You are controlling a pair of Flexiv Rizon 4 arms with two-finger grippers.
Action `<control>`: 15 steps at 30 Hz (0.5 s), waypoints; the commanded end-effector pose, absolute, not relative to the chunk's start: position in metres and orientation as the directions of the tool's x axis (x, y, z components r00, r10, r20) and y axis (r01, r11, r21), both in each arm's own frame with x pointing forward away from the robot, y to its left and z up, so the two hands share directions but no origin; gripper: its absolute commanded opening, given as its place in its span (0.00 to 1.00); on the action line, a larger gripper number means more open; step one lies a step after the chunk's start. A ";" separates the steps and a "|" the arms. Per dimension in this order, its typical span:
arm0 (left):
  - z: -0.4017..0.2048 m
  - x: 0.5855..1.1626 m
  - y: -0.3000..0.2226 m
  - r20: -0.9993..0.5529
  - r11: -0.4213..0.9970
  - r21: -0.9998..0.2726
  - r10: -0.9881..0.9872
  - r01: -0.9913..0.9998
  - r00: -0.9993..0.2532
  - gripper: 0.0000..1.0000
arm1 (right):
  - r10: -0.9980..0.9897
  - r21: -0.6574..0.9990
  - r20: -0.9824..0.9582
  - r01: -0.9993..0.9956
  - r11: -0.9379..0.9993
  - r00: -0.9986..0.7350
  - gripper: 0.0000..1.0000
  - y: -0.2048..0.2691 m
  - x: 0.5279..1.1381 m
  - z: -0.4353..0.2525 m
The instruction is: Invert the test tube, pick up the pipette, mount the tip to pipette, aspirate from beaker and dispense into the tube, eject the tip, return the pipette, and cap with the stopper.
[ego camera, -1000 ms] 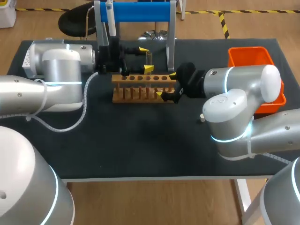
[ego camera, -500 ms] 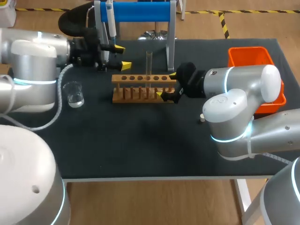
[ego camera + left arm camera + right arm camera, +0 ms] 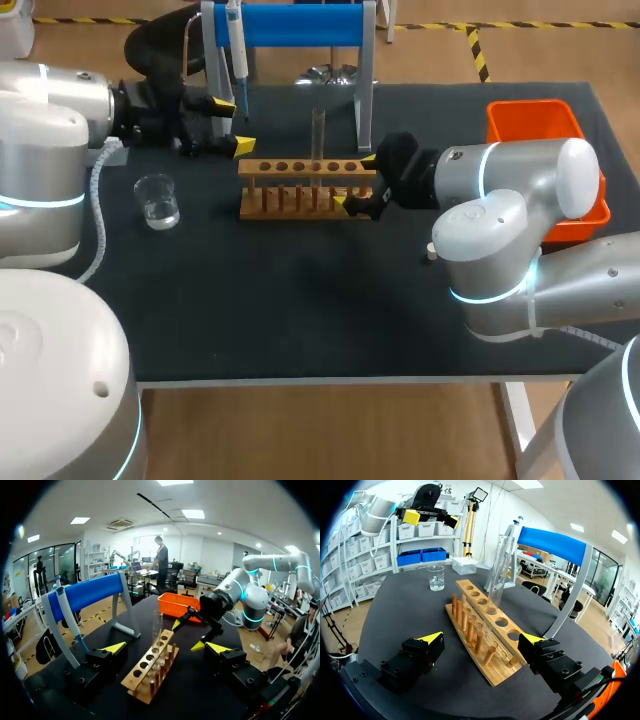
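A clear test tube (image 3: pixel 317 133) stands upright in the wooden rack (image 3: pixel 300 187), in a hole of the back row. My left gripper (image 3: pixel 232 125) hangs open and empty left of the rack, just below the pipette (image 3: pixel 237 48) that hangs on the blue stand (image 3: pixel 300 22). My right gripper (image 3: pixel 357 181) is open, its fingers on either side of the rack's right end without touching it. In the right wrist view the tube (image 3: pixel 497 575) rises ahead of the gripper (image 3: pixel 481 639). The beaker (image 3: pixel 157 200) holds a little clear liquid. A small white stopper (image 3: pixel 432 254) lies by my right arm.
An orange bin (image 3: pixel 533 122) sits at the table's back right, partly behind my right arm. A white box (image 3: pixel 465 565) lies at the table's back left, by my left arm. The left wrist view shows the rack (image 3: pixel 150 667) ahead of the open left gripper (image 3: pixel 166 647).
My left arm has drawn back to the left, away from the tube and rack, which uncovers the beaker. The right arm has not moved.
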State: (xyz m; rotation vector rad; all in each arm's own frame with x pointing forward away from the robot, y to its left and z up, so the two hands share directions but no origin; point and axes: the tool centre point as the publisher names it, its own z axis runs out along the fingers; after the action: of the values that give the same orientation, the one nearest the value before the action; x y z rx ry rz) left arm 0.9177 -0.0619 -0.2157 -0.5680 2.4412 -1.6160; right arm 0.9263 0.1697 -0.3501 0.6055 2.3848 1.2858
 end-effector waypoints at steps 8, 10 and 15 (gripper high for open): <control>-0.229 0.936 0.052 0.029 0.296 -0.893 -0.712 -0.338 -0.701 1.00 | 0.527 0.844 -0.110 0.201 0.498 -0.843 1.00 0.169 0.926 -0.348; -0.235 0.940 0.076 0.031 0.289 -0.878 -0.761 -0.381 -0.648 1.00 | 0.527 0.844 -0.110 0.201 0.498 -0.843 1.00 0.169 0.926 -0.348; -0.247 0.949 0.135 0.011 0.236 -0.866 -0.872 -0.440 -0.489 1.00 | 0.527 0.844 -0.110 0.201 0.498 -0.843 1.00 0.169 0.926 -0.348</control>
State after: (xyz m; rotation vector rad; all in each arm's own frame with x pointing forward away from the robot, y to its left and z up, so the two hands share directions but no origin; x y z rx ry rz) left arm 0.9589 0.1172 -0.2498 -1.0960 2.1396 -1.2687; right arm 0.9263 0.1698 -0.3500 0.6054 2.3849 1.2858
